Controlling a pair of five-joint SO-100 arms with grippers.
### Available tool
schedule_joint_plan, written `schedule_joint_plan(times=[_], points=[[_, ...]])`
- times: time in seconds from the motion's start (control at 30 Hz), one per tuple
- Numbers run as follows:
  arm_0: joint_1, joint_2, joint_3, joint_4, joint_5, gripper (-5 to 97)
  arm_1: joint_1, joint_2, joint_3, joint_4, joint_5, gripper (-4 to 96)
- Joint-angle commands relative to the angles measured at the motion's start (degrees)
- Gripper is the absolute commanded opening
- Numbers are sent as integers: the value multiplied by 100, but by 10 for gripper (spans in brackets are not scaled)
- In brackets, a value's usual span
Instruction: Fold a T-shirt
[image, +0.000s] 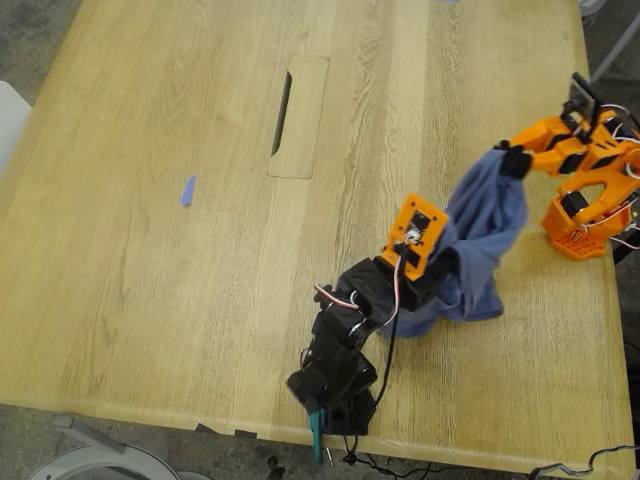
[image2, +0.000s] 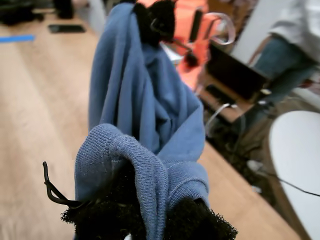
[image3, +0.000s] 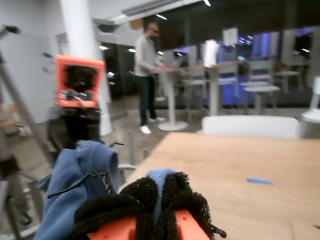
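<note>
While gripping with my first end effector (image2: 150, 215), black foam pads pressed from both sides onto a ribbed edge of the T-shirt (image2: 145, 110), bunched and folded over between them. Seen in the exterior view as the black arm rising from the desk's near edge, its end effector (image: 440, 268) buried in the cloth under an orange camera mount.

Clenched likewise with my second end effector (image3: 150, 200), a sliver of blue cloth pinched between its foam pads. Belongs to the orange arm at the exterior view's right, grasping (image: 512, 160) the upper end of the T-shirt (image: 485, 235).

Strung between the two end effectors, lifted off the desk (image: 200, 300) for most of its length, sagging in a crumpled rope with the lowest folds touching or nearly touching the wood near the black arm. Slate blue, soft knit, deep creases running lengthwise; no print visible in these folds. From the second wrist view, hanging (image3: 75, 185) in a heap below the black arm's mount.

Farther out on the pale wood: a small blue tape scrap (image: 187, 190), well apart toward the exterior view's left, and a long cable hatch (image: 298, 115) with a dark slot. Beyond the desk, a person (image3: 146, 75) standing at a high table, blurred.
</note>
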Motion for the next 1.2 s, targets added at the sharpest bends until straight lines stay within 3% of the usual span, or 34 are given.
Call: schedule_joint_plan(times=[0.0,0.4,0.63,0.9,1.17], points=[[-659,703,1028,-343,0,-2,378,237,439,-369,62,0],[-3322,1811,4553,-1723,105,-2,2241,105,3032,-1617,70,0],[-4614,1661,6231,-3595,141,-2,3630,-993,3876,-2944,35,0],[-5396,-352,6425,-6354,185,-2,4192,-3867,2364,-4412,-18,0],[-5616,-1775,5862,-7567,229,-2,4166,-6012,88,-4544,-26,0]])
